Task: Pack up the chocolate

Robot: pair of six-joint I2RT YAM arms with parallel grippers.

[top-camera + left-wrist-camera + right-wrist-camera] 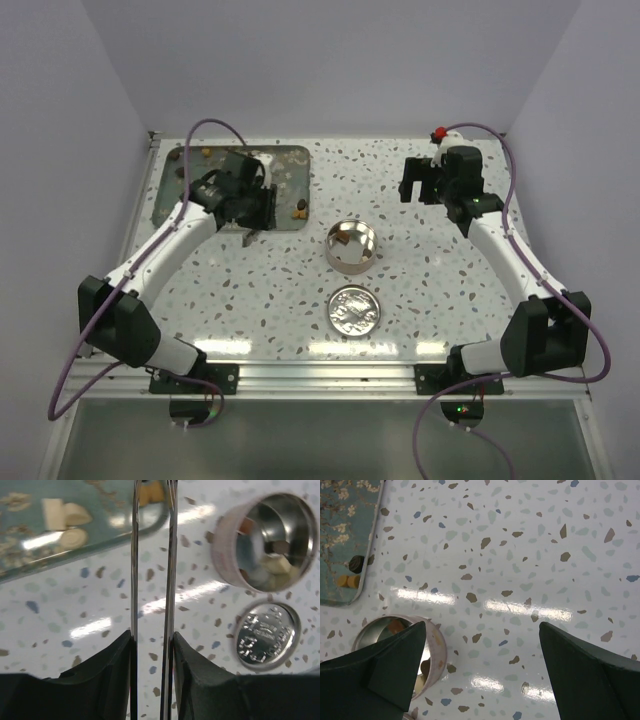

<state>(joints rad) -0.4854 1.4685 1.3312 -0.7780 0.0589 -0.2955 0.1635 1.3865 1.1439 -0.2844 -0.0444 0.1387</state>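
Note:
Chocolate lumps lie on the floral tray (180, 200): pale ones (52, 512), a dark one (355, 563) and tan ones (347, 581) at its near right corner. More chocolate (277, 562) sits inside the round metal tin (351, 246). My left gripper (246, 225) hangs raised by that tray corner. Its long metal blades (134, 580) stand a narrow gap apart with nothing between them, and tan lumps (152, 494) show through the gap. My right gripper (420, 190) hovers wide open and empty to the right of the tin (437, 645).
The tin's lid (354, 309) lies flat on the speckled table just in front of the tin. A small red object (438, 133) sits at the back right by the right arm's cable. White walls close in the table at the back and sides.

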